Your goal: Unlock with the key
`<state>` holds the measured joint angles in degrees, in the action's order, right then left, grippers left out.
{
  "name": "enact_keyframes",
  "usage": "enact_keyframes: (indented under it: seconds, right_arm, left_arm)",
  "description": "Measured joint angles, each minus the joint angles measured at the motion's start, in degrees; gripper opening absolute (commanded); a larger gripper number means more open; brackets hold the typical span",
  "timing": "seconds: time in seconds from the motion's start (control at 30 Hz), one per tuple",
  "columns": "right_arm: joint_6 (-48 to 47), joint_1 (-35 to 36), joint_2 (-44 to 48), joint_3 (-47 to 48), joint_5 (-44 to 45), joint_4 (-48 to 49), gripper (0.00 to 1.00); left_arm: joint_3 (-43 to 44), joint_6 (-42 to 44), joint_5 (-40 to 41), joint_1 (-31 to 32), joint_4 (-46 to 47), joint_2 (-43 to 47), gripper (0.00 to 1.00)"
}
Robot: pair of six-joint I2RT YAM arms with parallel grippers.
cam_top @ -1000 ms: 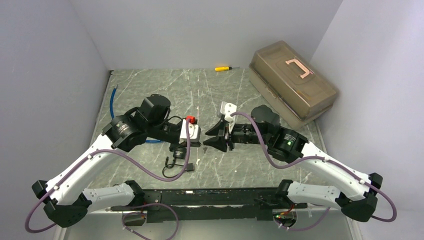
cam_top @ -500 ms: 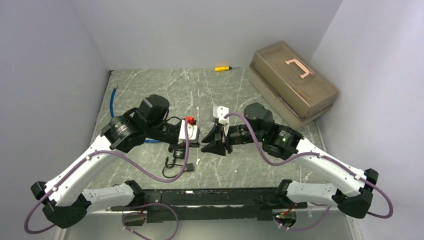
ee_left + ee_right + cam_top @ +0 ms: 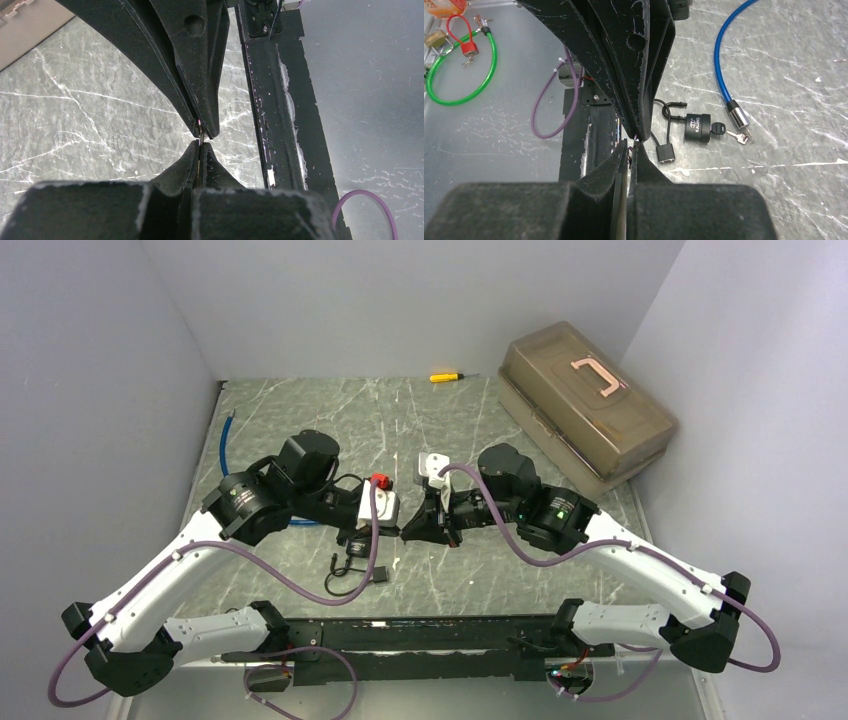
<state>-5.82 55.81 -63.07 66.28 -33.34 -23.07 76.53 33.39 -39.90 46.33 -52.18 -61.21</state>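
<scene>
My two grippers meet tip to tip over the table's middle. The left gripper [image 3: 390,531] [image 3: 200,146] is shut on a thin metal sliver [image 3: 200,136], apparently the key seen edge-on. The right gripper [image 3: 410,529] [image 3: 629,146] has its jaws shut on the sliver's free end. A black padlock [image 3: 697,128] [image 3: 352,548] lies on the table below them. Another black-headed key [image 3: 719,130] sits in its side, with small keys [image 3: 741,136] on a ring. The padlock's black cable ends in a square block [image 3: 665,151].
A blue cable [image 3: 724,65] [image 3: 228,440] with a metal tip lies left of the padlock. A brown toolbox [image 3: 585,405] stands at the back right. A yellow screwdriver [image 3: 441,376] is at the back. A green cable loop [image 3: 459,75] with a red padlock lies off the table.
The right gripper slid left until its tips met the left gripper's, and its open jaws shut there. The left arm stayed put, shut throughout.
</scene>
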Motion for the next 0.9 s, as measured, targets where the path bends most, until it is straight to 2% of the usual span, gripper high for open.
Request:
enact_keyframes:
  seconds: [0.1,0.2,0.3,0.43,0.47,0.5,0.53,0.57,0.67,0.73,0.83,0.9]
  right_arm:
    - [0.0,0.0,0.0,0.0,0.6,0.0,0.0]
    - [0.2,0.1,0.2,0.0,1.6,0.0,0.0]
    - [0.9,0.0,0.6,-0.3,2.1,0.2,0.0]
    - [2.4,0.0,1.5,-2.2,3.0,0.5,0.0]
    - [2.7,0.0,1.6,-2.6,3.0,0.5,0.0]
    - [3.2,0.0,1.7,-3.2,3.0,0.5,0.0]
    - [3.6,0.0,1.9,-3.8,3.0,0.6,0.0]
    - [4.0,0.0,2.0,-4.2,3.0,0.7,0.0]
    - [6.1,-0.5,2.5,-5.7,2.6,1.5,0.0]
    - [7.4,-1.4,3.1,-6.8,2.0,2.2,0.0]
    - [9.1,-3.0,4.3,-8.8,0.8,3.3,0.0]
    - [10.2,-4.1,5.3,-10.5,0.2,3.8,0.0]
  left_arm:
    - [0.0,0.0,0.1,0.0,0.0,0.0,0.01]
    - [0.0,0.0,0.3,0.0,0.2,0.0,0.13]
    - [0.0,0.0,0.6,0.0,0.5,0.0,0.15]
    - [0.4,0.0,1.5,0.0,0.3,0.0,0.27]
    - [0.6,0.1,1.7,0.0,0.3,0.0,0.32]
    - [1.0,0.0,2.0,0.0,0.2,0.0,0.43]
    - [1.3,0.0,2.2,0.0,0.2,-0.1,0.62]
    - [1.6,0.1,2.4,0.0,0.2,-0.1,0.7]
    - [2.3,0.0,3.6,0.0,0.1,-0.1,0.8]
    - [2.0,0.1,5.0,0.0,0.0,-0.1,0.97]
    - [-2.5,0.3,9.2,0.0,1.7,0.9,1.0]
    - [-8.8,0.5,12.4,-0.6,3.0,1.9,0.99]
